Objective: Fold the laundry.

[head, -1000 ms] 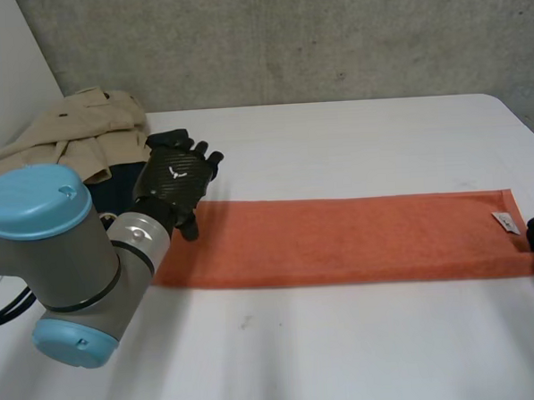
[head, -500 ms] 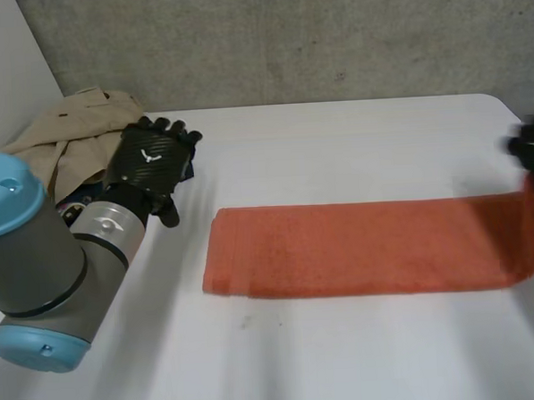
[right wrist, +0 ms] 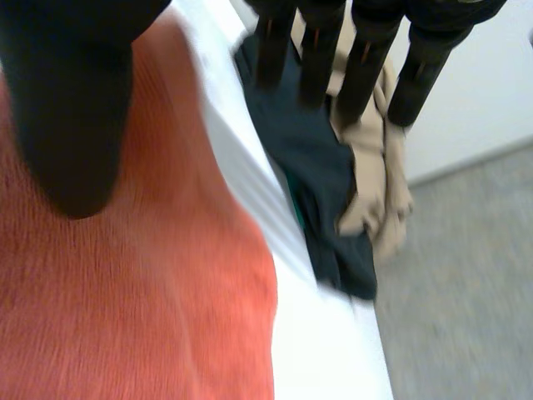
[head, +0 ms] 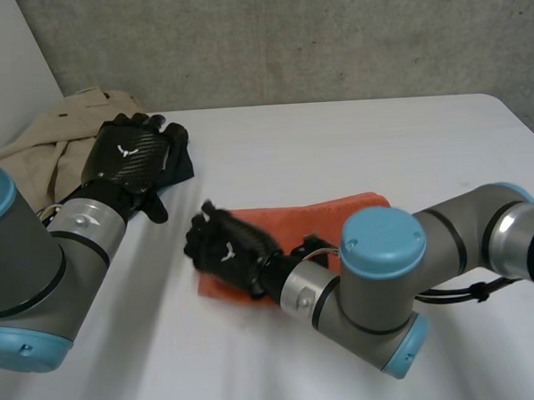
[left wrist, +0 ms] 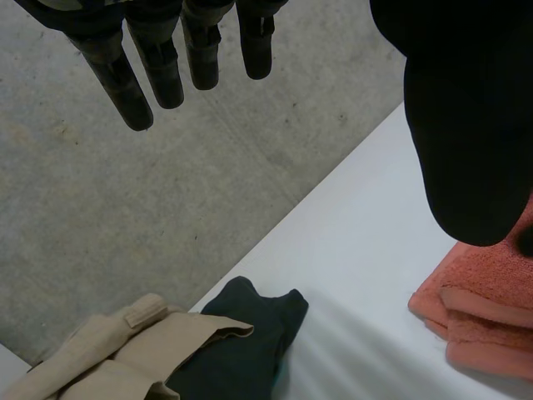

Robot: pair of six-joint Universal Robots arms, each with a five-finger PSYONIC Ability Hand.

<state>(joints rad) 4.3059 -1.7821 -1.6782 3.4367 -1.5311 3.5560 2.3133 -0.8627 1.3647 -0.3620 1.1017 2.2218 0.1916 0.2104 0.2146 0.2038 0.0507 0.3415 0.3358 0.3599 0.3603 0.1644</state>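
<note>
Since 0.5 s ago my right arm has swung across the table [head: 362, 132] from its right edge to the left end of the towel [head: 339, 216]. It took the towel's right end with it, so the orange towel now lies doubled over and much shorter, near the middle of the table. The right hand [head: 229, 253] sits over the towel's left end. In its wrist view the fingers [right wrist: 366, 58] are straight with the thumb spread apart, nothing is grasped, and the towel [right wrist: 125, 308] is under the palm. I cannot tell whether the palm touches the cloth.

My left hand [head: 131, 162] has drawn further back toward the clothes pile at the table's left rear. It is over the dark garment [head: 183, 161], well apart from the towel. In its wrist view the fingers [left wrist: 158, 67] hang straight and released, empty. The same view shows the dark garment [left wrist: 241, 342] lying partly under the beige garment [left wrist: 117, 354], and the towel's stacked folded edges [left wrist: 483, 308] by the thumb.
</note>
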